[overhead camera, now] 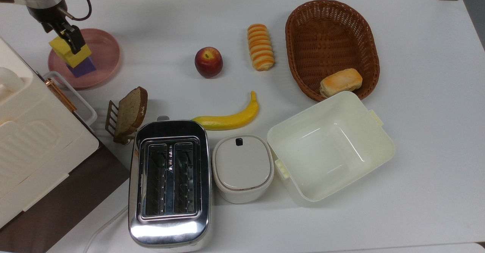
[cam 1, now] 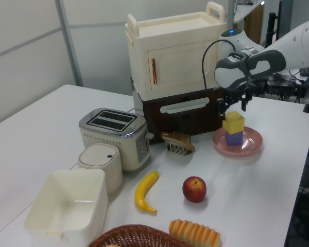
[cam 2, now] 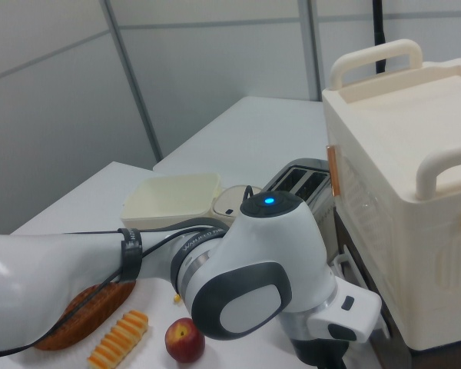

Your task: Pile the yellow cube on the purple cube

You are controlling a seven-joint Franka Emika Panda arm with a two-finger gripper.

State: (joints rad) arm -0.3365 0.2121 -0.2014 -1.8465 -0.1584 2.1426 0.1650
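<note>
Fingers [overhead camera: 74, 43] spread just above one yellow cube [overhead camera: 71, 56] (sitting on one purple cube [overhead camera: 84, 67]) on one pink plate [overhead camera: 106, 56].

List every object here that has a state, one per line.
Yellow cube: stacked on the purple cube.
Purple cube: on the pink plate.
Gripper: open, just above the yellow cube.
Toaster: slots empty.
Cream tub: empty.
Basket: holds one bun.

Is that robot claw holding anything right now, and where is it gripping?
Apparently nothing: the gripper hangs open just above the yellow cube, which rests on the purple cube.
</note>
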